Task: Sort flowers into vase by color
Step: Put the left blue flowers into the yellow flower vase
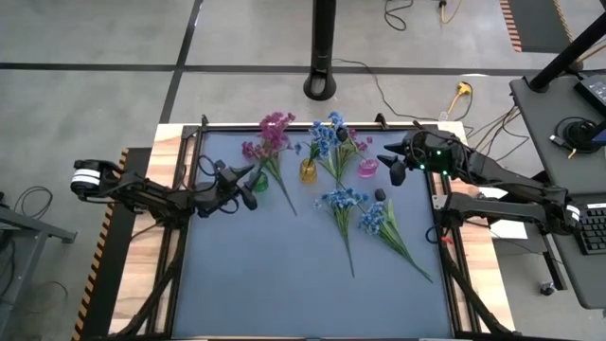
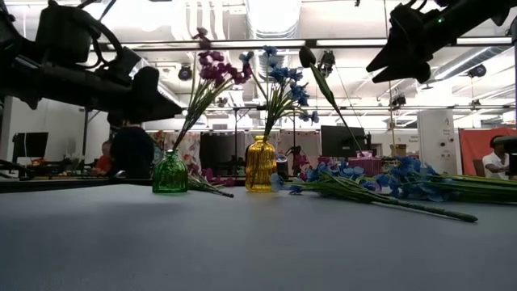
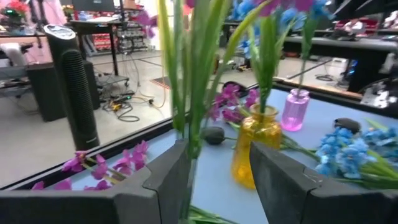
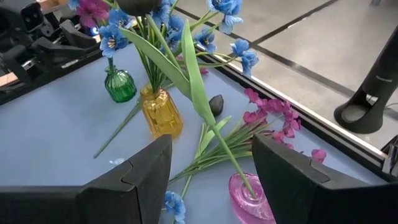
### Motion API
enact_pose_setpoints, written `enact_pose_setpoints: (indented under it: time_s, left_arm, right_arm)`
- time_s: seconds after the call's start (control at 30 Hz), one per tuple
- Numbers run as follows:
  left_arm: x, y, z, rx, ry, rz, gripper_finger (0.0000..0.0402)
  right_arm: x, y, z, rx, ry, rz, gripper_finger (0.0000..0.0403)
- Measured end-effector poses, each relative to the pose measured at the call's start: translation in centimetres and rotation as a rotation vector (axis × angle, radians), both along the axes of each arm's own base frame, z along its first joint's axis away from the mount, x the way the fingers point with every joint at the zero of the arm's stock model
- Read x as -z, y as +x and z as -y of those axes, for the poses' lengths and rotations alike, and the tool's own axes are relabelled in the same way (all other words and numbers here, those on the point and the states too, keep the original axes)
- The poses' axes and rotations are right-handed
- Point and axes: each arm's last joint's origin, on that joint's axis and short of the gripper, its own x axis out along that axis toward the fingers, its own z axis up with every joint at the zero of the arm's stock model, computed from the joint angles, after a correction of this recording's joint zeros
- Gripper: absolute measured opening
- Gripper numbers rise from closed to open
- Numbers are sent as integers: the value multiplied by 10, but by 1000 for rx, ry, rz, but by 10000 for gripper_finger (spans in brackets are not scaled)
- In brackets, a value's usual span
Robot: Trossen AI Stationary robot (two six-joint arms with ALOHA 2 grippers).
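The left gripper (image 1: 248, 180) sits spread apart around the green stems (image 3: 186, 74) in the green vase (image 1: 259, 185), not squeezing them. The right gripper (image 1: 390, 163) hangs open by the pink vase (image 1: 368, 169); blue flowers (image 1: 343, 199) lie on the mat (image 1: 284, 275) right of centre.

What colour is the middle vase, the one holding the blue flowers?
Amber yellow. The middle vase shows best in the low view, blue flowers standing in it.

Overhead looks straight down; low camera sits level on the bench (image 1: 284, 284); wrist cameras peer close; all share the yellow vase (image 2: 261, 164).
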Motion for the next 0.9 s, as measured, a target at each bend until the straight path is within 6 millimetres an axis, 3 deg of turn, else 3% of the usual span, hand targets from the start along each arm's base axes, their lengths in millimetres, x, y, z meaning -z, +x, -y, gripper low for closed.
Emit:
enact_pose_setpoints:
  time_s: [0.23, 0.57, 0.9]
  left_arm:
    - [-10, -3, 9, 49, 3, 49, 160]
    - [-30, -7, 27, 155, 35, 109, 160]
    - [-63, 7, 47, 199, 107, -92, 160]
  right_arm:
    - [-2, -2, -2, -12, 17, 27, 215]
    - [-8, 1, -8, -208, 147, 105, 215]
    - [-6, 6, -24, -413, 347, 126, 215]
